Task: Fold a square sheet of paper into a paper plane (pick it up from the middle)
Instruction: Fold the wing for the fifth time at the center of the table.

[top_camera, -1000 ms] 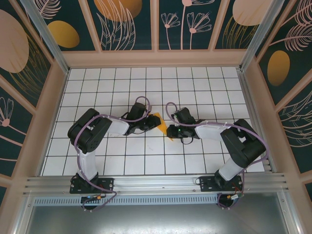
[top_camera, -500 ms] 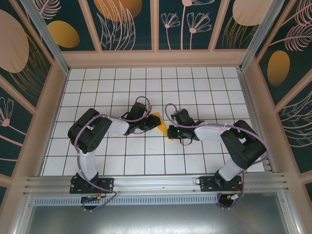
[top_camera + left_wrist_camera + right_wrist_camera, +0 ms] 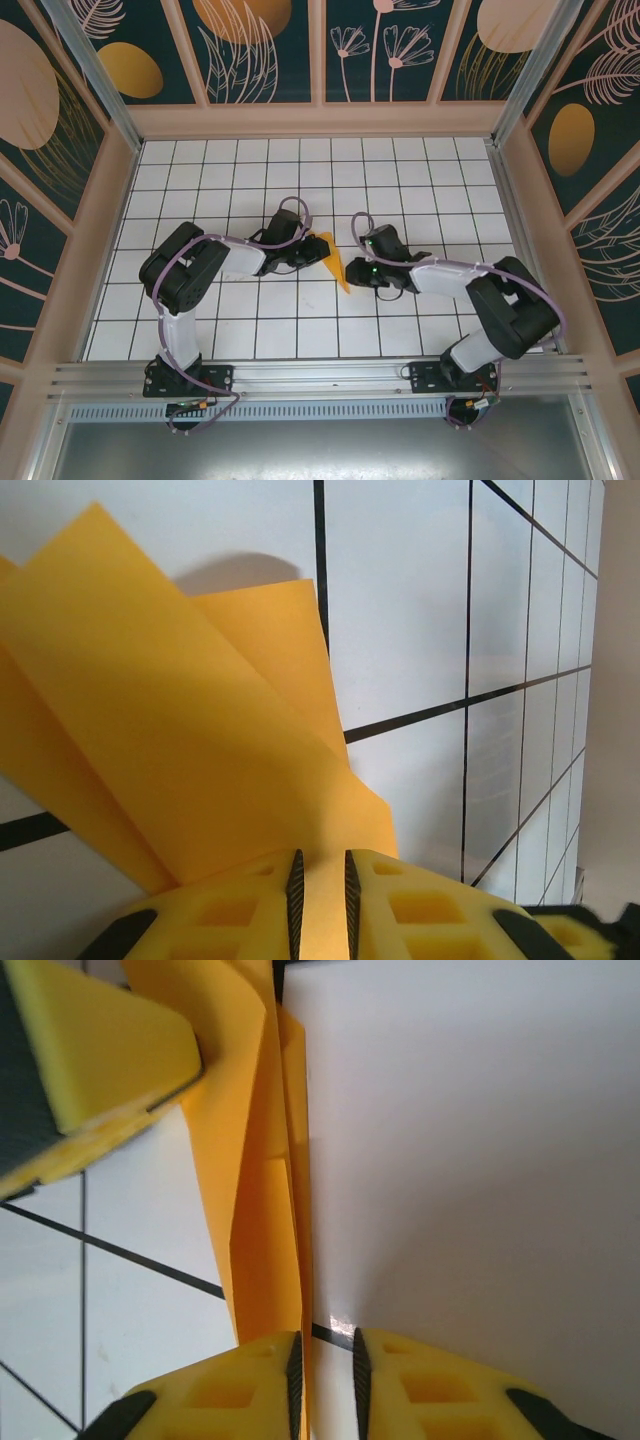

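Your orange-yellow folded paper (image 3: 335,265) lies on the white gridded surface (image 3: 420,170), between both grippers. The left gripper (image 3: 320,870) is part open over the paper. The right gripper (image 3: 327,1350) straddles the paper's edge; you cannot tell whether it grips.

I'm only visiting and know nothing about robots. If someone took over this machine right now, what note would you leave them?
Left hand: part open, fingertips at the folded orange-yellow paper.
Right hand: fingers nearly together, with an edge of the paper between them. Whether it grips, I cannot tell.
Paper: between the two hands, near the middle of the white gridded table.
Done: several folds. The sheet is now a narrow, layered, pointed shape.
Left: probably finishing the wings and sharpening the creases, then setting the plane down.
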You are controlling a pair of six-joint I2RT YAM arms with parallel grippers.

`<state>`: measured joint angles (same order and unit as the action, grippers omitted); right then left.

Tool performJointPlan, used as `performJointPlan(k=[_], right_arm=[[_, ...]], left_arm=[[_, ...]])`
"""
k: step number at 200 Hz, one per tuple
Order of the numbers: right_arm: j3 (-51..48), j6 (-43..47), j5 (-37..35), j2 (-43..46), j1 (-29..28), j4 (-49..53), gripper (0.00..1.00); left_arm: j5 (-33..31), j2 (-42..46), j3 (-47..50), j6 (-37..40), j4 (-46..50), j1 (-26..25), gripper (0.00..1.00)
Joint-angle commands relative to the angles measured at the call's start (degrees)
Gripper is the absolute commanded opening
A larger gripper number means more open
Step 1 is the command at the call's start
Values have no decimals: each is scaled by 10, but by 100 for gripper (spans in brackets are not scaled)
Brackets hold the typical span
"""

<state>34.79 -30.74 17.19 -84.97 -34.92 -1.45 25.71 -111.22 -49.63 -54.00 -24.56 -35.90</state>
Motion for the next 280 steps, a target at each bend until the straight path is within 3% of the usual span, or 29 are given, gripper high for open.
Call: performJointPlan(k=[1, 44, 90, 280], right_arm=[[-2, 0, 44, 41, 16, -2, 26], [16, 14, 175, 19, 2, -55, 12], [65, 49, 126, -49, -44, 7, 7], [-15, 20, 123, -74, 1, -53, 8]], left_arm=[[-62, -63, 9, 30, 82, -4, 22], [-61, -63, 7, 32, 85, -4, 22], [-60, -65, 7, 34, 87, -4, 22], [-55, -77, 5, 36, 86, -5, 21]])
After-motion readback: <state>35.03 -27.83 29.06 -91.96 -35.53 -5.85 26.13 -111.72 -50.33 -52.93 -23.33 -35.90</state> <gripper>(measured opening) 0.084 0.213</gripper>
